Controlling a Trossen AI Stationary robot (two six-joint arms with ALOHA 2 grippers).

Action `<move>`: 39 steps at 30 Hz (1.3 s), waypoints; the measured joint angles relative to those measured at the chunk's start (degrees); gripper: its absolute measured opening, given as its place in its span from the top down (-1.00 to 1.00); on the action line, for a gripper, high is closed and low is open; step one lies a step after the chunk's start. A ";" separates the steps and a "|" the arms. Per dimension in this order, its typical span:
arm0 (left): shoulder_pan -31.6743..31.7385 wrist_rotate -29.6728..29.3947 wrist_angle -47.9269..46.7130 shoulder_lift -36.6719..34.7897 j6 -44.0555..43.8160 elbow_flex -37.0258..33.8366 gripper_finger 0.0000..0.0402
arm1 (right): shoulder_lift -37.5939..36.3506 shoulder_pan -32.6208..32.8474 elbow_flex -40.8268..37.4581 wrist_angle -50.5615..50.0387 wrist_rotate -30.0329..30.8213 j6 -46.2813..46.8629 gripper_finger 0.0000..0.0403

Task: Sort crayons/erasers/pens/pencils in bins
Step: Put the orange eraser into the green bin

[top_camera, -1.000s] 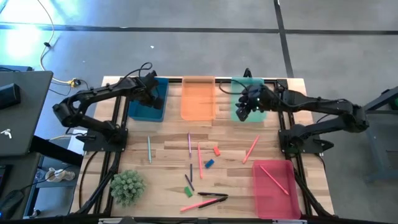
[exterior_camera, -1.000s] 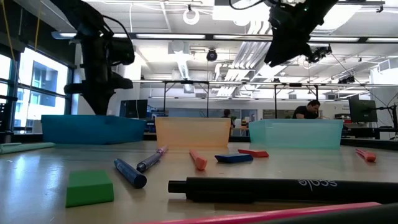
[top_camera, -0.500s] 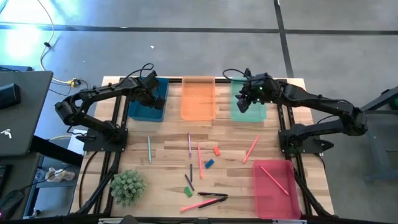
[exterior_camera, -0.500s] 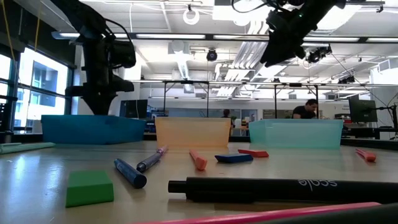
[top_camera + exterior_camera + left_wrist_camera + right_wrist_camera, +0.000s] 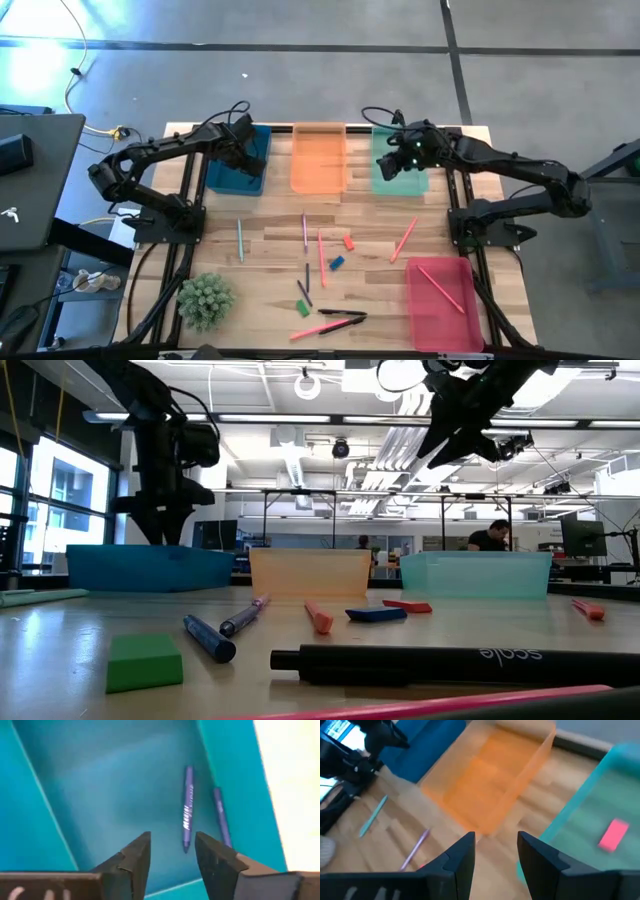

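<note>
My left gripper (image 5: pixel 172 840) hangs open over the blue bin (image 5: pixel 232 178) at the far left, pointing down, nothing between its fingers. A purple pen (image 5: pixel 187 807) lies on the bin's floor below it, a second purple stick (image 5: pixel 220 815) beside it. My right gripper (image 5: pixel 496 837) stands open and empty, high over the left edge of the green bin (image 5: pixel 385 183), where a pink-red eraser (image 5: pixel 613 834) lies. On the table lie a red-orange eraser (image 5: pixel 348 241), a blue eraser (image 5: pixel 337 263) and a green eraser (image 5: pixel 302 308) among several thin sticks and pens.
The orange bin (image 5: pixel 319 158) stands between the blue and green ones. The red-pink bin (image 5: pixel 428 320) at the near right holds a pink stick (image 5: pixel 440 285). A black pen (image 5: pixel 340 313) lies near the front edge, a spiky green plant (image 5: pixel 205 300) at the near left.
My right gripper has rolled about its own axis above the green bin. My left arm has stayed over the blue bin.
</note>
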 joint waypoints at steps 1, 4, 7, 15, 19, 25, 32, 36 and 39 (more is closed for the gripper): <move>0.00 0.16 -0.20 0.00 1.06 0.68 0.24 | 0.00 0.77 0.00 -0.52 0.05 1.80 0.30; -0.02 1.53 -0.62 0.00 4.96 3.25 0.19 | 0.00 3.46 0.00 -1.82 1.92 7.01 0.30; -0.04 2.40 -1.45 -0.66 8.39 5.90 0.19 | -0.02 6.43 0.00 -1.42 4.07 10.50 0.30; 0.89 5.94 -4.33 -4.81 16.14 11.74 0.24 | 0.58 13.83 0.00 5.40 8.02 13.93 0.30; 2.55 9.81 -5.24 -7.71 17.34 13.50 0.24 | 2.26 16.25 0.00 8.42 8.86 16.11 0.30; 4.03 12.02 -8.65 -12.27 18.31 13.67 0.24 | 6.04 19.74 2.96 8.05 9.31 16.82 0.30; 4.07 12.19 -14.93 -15.51 19.72 13.67 0.26 | 12.63 21.95 10.50 0.89 11.42 15.60 0.30; 4.07 13.16 -16.45 -16.59 20.69 12.36 0.26 | 16.83 23.61 13.59 -5.63 10.03 18.04 0.30; 4.07 18.56 -15.58 -17.92 20.62 8.51 0.27 | 20.52 25.03 17.20 -11.89 9.33 18.60 0.30</move>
